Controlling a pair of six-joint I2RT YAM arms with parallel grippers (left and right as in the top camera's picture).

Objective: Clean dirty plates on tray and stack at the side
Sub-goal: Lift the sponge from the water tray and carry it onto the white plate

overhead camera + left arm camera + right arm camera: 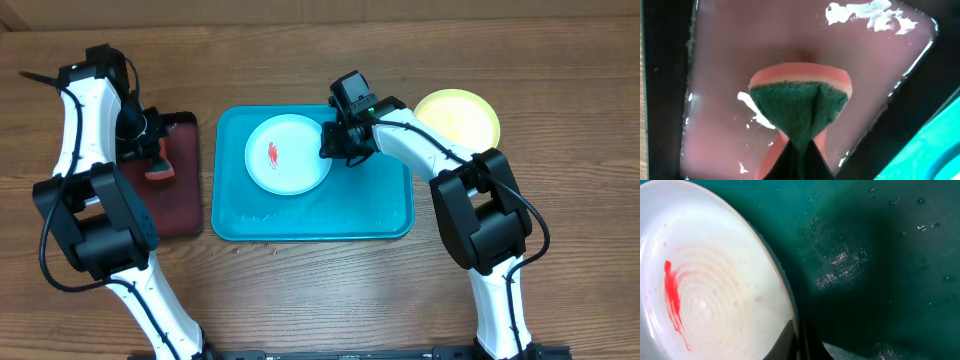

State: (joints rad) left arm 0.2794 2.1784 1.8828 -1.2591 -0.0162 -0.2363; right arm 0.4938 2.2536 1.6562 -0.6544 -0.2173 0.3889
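Note:
A white plate (287, 153) with a red smear lies on the turquoise tray (385, 205). My right gripper (338, 140) is shut on the plate's right rim; in the right wrist view its fingers (799, 342) pinch the rim of the plate (705, 290) above the wet tray floor (880, 240). A yellow-green plate (458, 116) sits on the table right of the tray. My left gripper (155, 150) is shut on a pink sponge with a green scouring side (799, 107) over the dark maroon tray (740, 45). The pale mint-blue plate is out of view.
The maroon tray (180, 190) lies left of the turquoise tray and holds foamy liquid. Water drops and small crumbs lie along the turquoise tray's front. The table around is bare wood.

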